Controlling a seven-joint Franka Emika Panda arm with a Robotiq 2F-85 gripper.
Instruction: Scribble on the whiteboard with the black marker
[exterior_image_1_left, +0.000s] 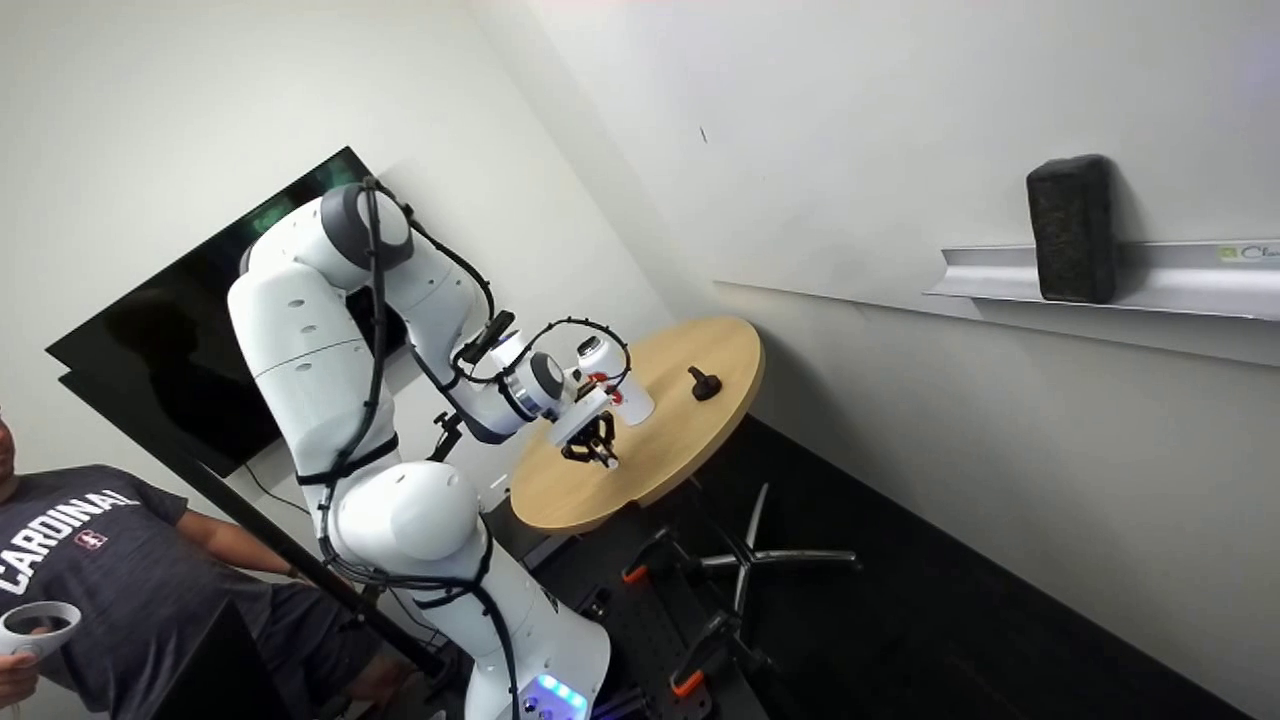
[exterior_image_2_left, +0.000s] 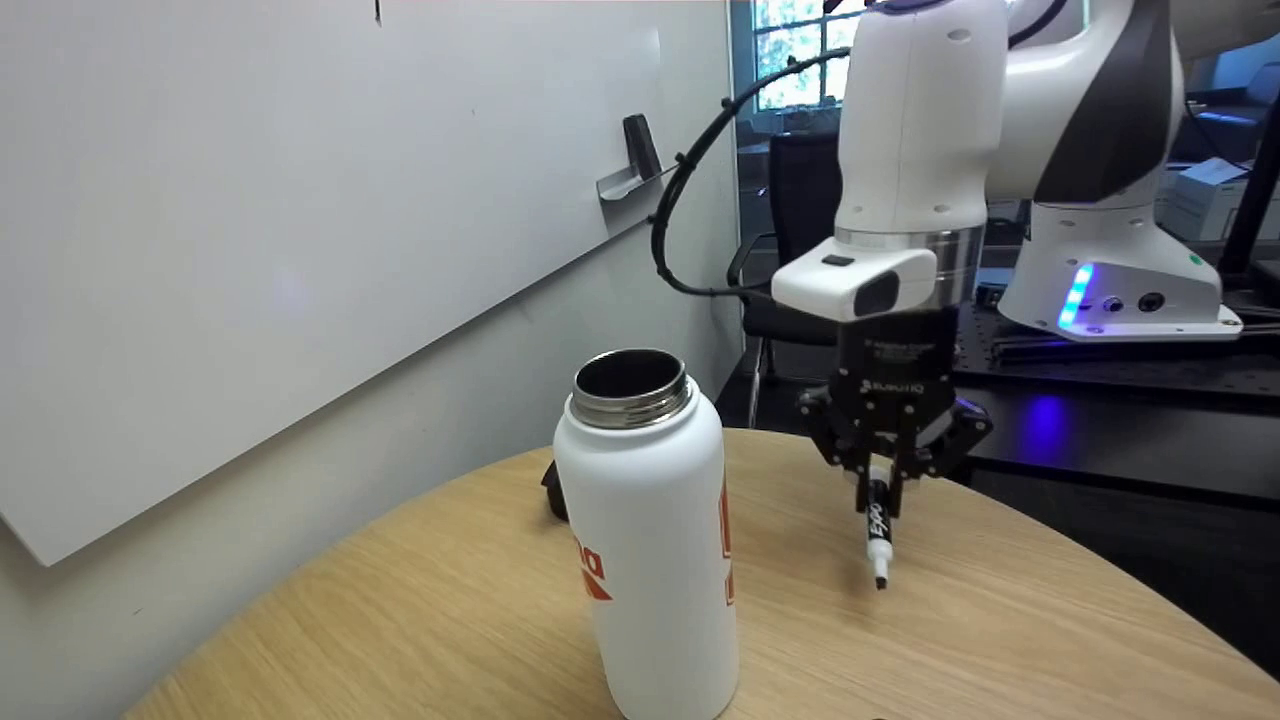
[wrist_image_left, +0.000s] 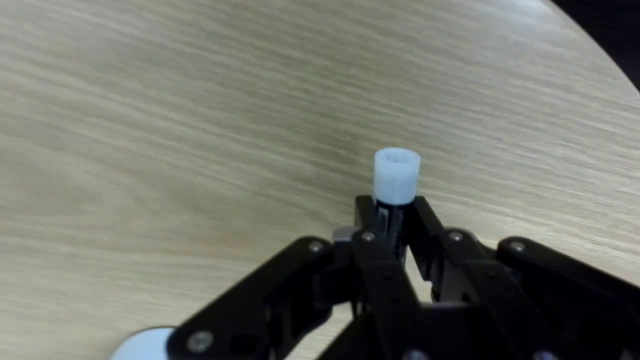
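The black marker (exterior_image_2_left: 879, 512) has a white body end, a black EXPO label and a bare dark tip. My gripper (exterior_image_2_left: 880, 490) is shut on it and holds it above the round wooden table (exterior_image_2_left: 430, 610), tip down and slightly tilted. In the wrist view, the marker's white end (wrist_image_left: 396, 175) sticks out beyond the fingertips (wrist_image_left: 391, 212). The gripper (exterior_image_1_left: 597, 448) also shows over the table in an exterior view. The whiteboard (exterior_image_1_left: 860, 150) covers the wall beside the table and also shows here (exterior_image_2_left: 330, 230). It bears a short black stroke (exterior_image_1_left: 703, 134). The marker is apart from the board.
A white open bottle (exterior_image_2_left: 655, 560) stands on the table near the gripper. A dark lid-like object (exterior_image_1_left: 705, 385) lies by the wall side. A black eraser (exterior_image_1_left: 1075, 228) stands on the whiteboard's metal tray (exterior_image_1_left: 1190, 280). A person (exterior_image_1_left: 100, 570) sits behind the arm.
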